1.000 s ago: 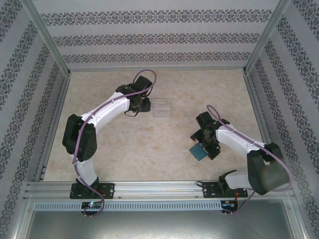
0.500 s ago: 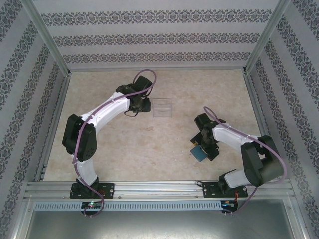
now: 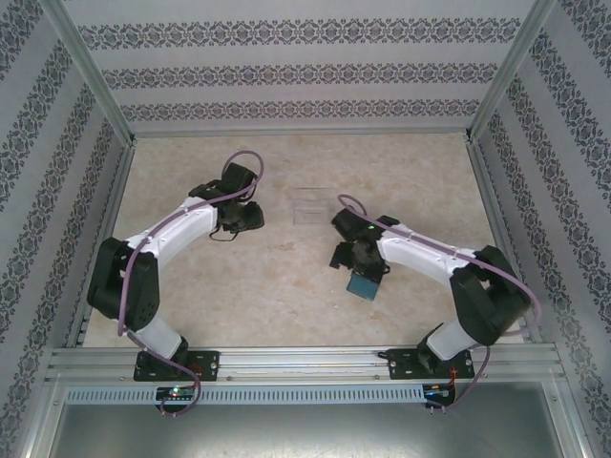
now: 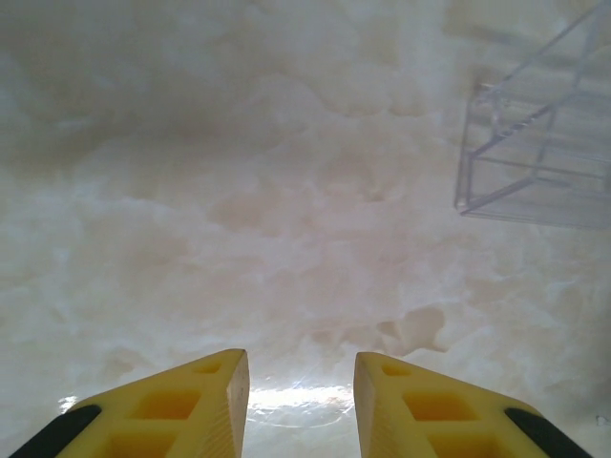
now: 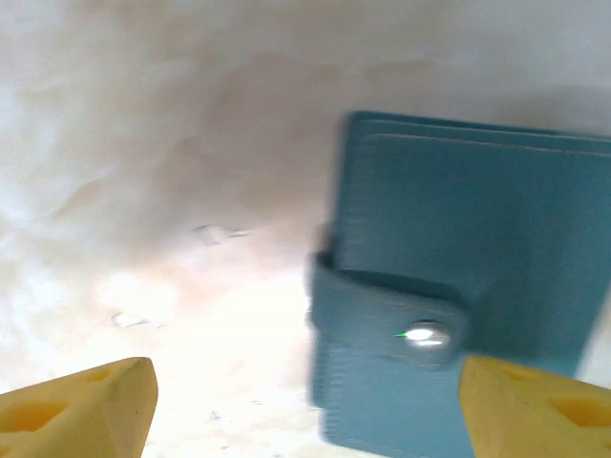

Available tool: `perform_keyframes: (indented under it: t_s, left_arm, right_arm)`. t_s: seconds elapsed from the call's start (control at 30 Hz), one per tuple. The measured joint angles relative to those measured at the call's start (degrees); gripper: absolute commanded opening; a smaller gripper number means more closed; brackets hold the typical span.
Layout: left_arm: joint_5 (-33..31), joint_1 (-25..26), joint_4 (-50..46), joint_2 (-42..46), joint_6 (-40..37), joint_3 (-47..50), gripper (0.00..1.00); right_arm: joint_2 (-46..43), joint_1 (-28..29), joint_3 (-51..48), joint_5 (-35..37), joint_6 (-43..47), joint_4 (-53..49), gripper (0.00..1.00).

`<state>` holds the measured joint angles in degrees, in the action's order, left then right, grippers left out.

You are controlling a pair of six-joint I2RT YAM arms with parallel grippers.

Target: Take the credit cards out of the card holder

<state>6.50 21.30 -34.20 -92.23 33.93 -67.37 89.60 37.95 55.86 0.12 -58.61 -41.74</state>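
marble-look table (image 3: 286, 296): clear tray (image 3: 310, 207) at far middle, left gripper (image 4: 301, 382) near it, jaws parted, nothing between. teal card holder (image 5: 458, 286) lies flat, closed, right of centre on table under right gripper (image 5: 305, 386), jaws spread wide, gripping nothing. cards unseen, likely inside. strap tab (image 5: 387, 320) fastened by snap (image 5: 425, 335): best pin holder, lift tab edge first, not pinch whole wallet.

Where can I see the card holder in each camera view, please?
Top external: card holder right of centre, nearer to the arm bases than the clear tray.
Right wrist: card holder in the right half, closed, strap across it.
Left wrist: clear tray at upper right.
Shared landmark: the marbled table.
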Motion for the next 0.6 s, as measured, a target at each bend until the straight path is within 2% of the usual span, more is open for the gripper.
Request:
perform_keyframes:
  t_s: [0.2,0.3,0.43,0.6]
  left_arm:
    - [0.7,-2.64,0.61,6.8,-0.02,8.5,0.35]
    - [0.81,-3.04,0.61,9.07,-0.02,11.28,0.35]
    - [1.07,-3.04,0.61,9.88,-0.02,12.96,0.35]
    - [2.27,-3.04,1.05,9.66,0.02,13.05,0.36]
  right_arm:
    - [10.14,5.55,10.38,0.26,4.22,-0.48,0.84]
    - [10.99,6.01,11.13,0.7,5.29,-1.2,0.86]
    - [8.15,3.65,8.72,2.16,6.19,-2.62,0.89]
    - [-0.11,-2.64,0.7,3.34,6.27,-3.21,0.95]
